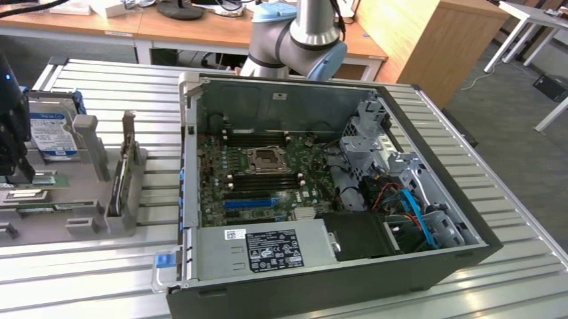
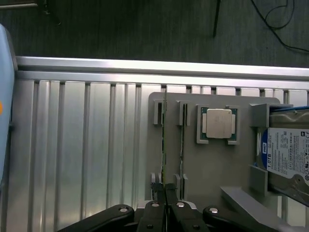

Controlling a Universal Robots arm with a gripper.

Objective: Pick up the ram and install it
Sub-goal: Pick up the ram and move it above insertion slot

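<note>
The ram [image 1: 36, 179] hangs from the gripper above the grey holder [image 1: 89, 199] at the exterior view's left, well apart from the open computer case [image 1: 293, 179]. I worry a tilted lift could let it slip. In the wrist view, the gripper [image 2: 166, 193] is pinched almost shut on its edge, beside a second stick [image 2: 182, 140].

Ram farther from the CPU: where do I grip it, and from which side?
I pinch the ram across its two flat faces near mid-length, from straight above. It hangs with its long edge down, both ends already out of the slots of the tray. The second ram stands close beside it.
</note>
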